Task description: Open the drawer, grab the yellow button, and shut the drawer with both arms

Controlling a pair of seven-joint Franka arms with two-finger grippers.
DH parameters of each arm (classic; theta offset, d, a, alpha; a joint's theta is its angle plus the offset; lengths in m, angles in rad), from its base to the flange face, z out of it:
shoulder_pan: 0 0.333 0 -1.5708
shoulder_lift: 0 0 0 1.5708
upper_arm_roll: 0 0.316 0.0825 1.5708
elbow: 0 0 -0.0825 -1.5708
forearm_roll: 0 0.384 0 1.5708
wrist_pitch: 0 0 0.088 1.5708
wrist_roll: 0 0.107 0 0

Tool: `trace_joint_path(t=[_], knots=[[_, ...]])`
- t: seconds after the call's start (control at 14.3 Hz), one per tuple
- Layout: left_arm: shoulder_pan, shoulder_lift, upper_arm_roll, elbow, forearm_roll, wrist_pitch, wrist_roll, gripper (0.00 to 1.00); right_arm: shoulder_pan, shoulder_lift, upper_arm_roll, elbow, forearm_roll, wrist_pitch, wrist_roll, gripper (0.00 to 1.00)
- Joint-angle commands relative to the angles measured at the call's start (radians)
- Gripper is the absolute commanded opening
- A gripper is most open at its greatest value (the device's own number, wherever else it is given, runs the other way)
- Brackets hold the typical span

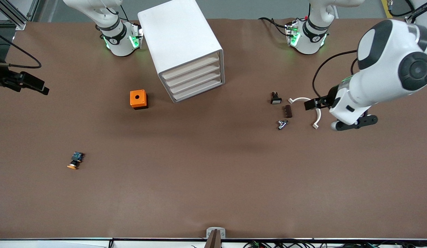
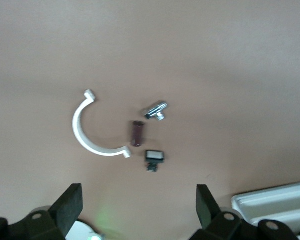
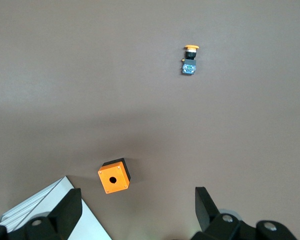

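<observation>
1. The button [image 1: 75,161] is seen lying loose on the table [image 1: 213,193], toward the right arm's end and nearer the front camera than the orange cube [image 1: 138,99]; its long axis runs from the orange cap up to the blue rear.
2. The right pincer [image 3: 137,207] is spread wide and holds nothing; it hangs over the table by the cube, with the button well apart from it.
3. The left pincer [image 2: 139,205] is likewise spread wide and empty, over the small parts at the left arm's end.
4. The right arm is judged the nearer to the button.
5. All four drawer fronts of the cabinet [image 1: 185,48] are seen pushed in; what lies inside cannot be told.
</observation>
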Motion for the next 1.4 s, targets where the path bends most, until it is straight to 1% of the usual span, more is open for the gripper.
trace_joint_path(t=[0.0,0.14,0.28,0.35,0.42,0.56,0.7,0.84,0.98,1.33], knots=[[0.072,-0.116,-0.011,-0.131,0.017,0.026,0.108,1.0,-0.015,-0.09,-0.002,-0.045,-0.01,-0.01,0.017,1.0],[0.106,-0.159,-0.01,-0.184,0.017,0.055,0.16,1.0,-0.022,-0.093,-0.005,-0.031,-0.007,-0.049,0.017,1.0],[0.132,-0.224,-0.01,-0.252,0.017,0.107,0.217,1.0,-0.022,-0.103,-0.01,-0.03,-0.007,-0.059,0.008,1.0],[0.138,-0.241,-0.008,-0.263,0.019,0.118,0.229,1.0,-0.022,-0.106,-0.01,-0.03,-0.007,-0.061,0.008,1.0],[0.146,-0.245,-0.008,-0.255,0.039,0.118,0.235,1.0,-0.021,-0.104,-0.005,-0.03,-0.01,-0.059,0.008,1.0],[0.146,-0.245,-0.013,-0.202,0.082,0.115,0.222,1.0,-0.016,-0.104,-0.002,-0.03,-0.011,-0.059,0.006,1.0],[0.147,-0.239,-0.013,-0.145,0.082,0.103,0.214,1.0,-0.015,-0.104,0.001,-0.03,-0.017,-0.055,0.003,1.0],[0.147,-0.238,-0.011,-0.111,0.082,0.075,0.216,1.0,-0.006,-0.103,0.003,-0.03,-0.068,-0.052,-0.041,1.0],[0.147,-0.238,-0.007,-0.073,0.082,0.066,0.219,1.0,-0.006,-0.103,0.001,-0.03,-0.071,-0.055,-0.078,1.0],[0.156,-0.227,-0.004,-0.025,0.083,0.024,0.234,1.0,-0.009,-0.103,-0.002,-0.03,-0.062,-0.07,-0.105,1.0]])
